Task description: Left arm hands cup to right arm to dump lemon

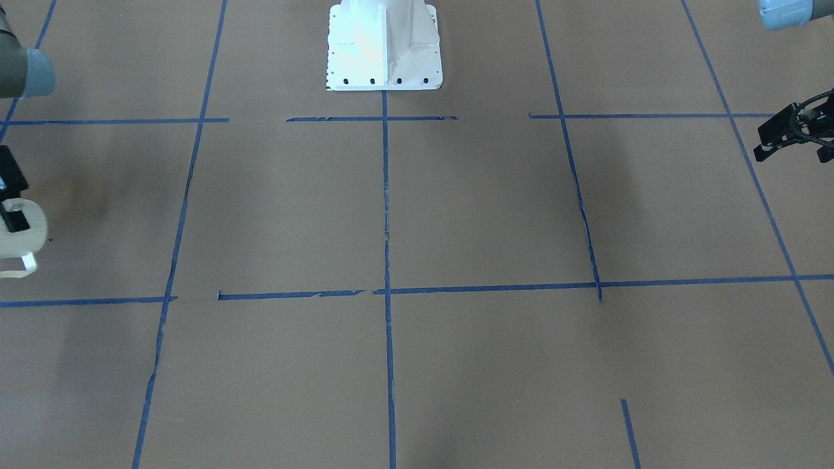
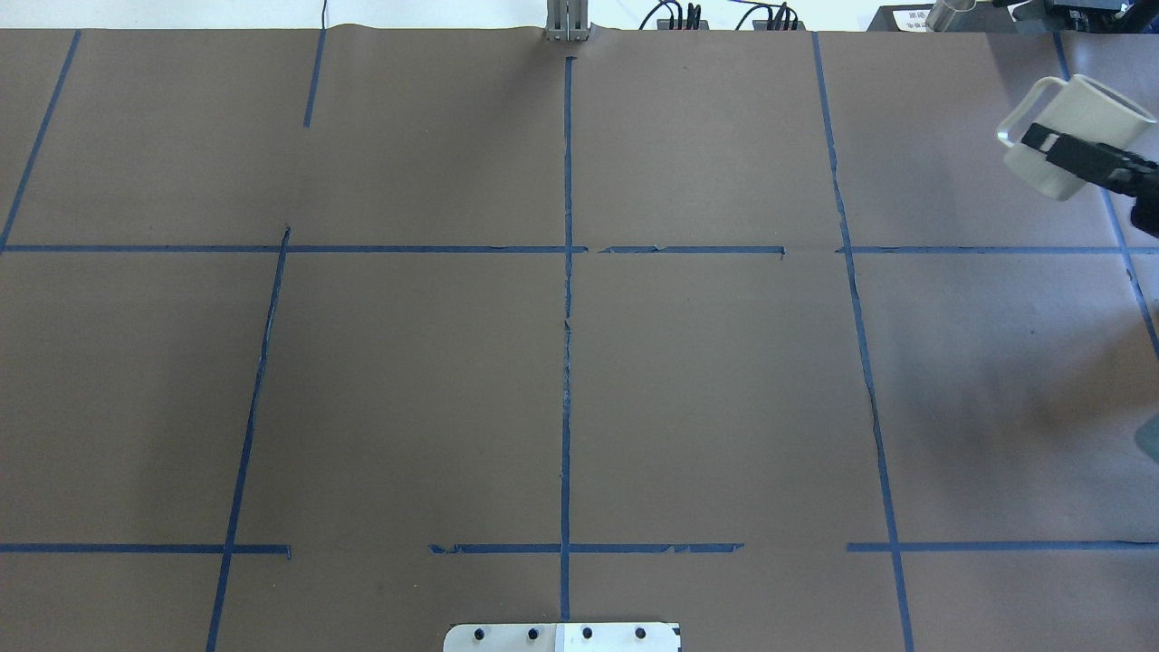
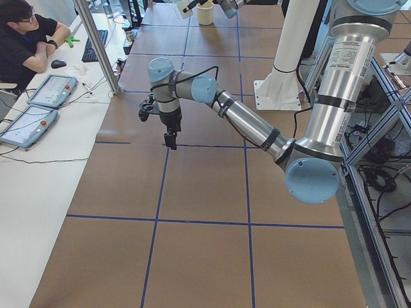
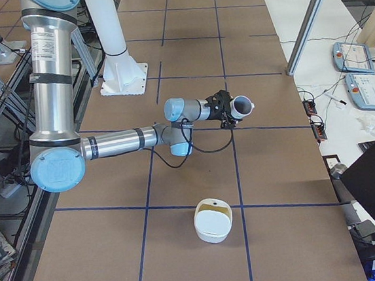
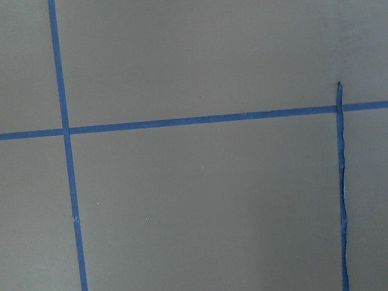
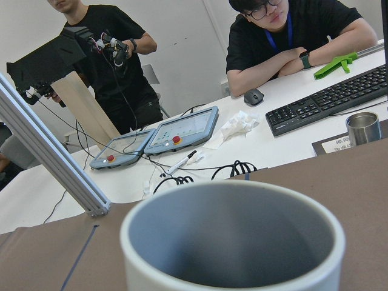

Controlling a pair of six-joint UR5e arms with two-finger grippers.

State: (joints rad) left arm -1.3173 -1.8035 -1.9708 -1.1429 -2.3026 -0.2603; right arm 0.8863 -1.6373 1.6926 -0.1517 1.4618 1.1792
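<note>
Right gripper (image 2: 1055, 149), clamping the cup (image 2: 1097, 109) at upper right, should carry it, already tipped, away from the bowl (image 4: 213, 230); left gripper (image 1: 791, 140) gapes empty.

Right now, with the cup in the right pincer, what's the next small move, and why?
Probably carry the cup away from the white bowl, toward the table's middle. The right pincer holds it tilted, away from the bowl, and no lemon shows in its visible inside.

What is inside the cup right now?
The cup shows only bare grey inner wall, no lemon visible. Its bottom lies below the right wrist view's edge, unseen.
</note>
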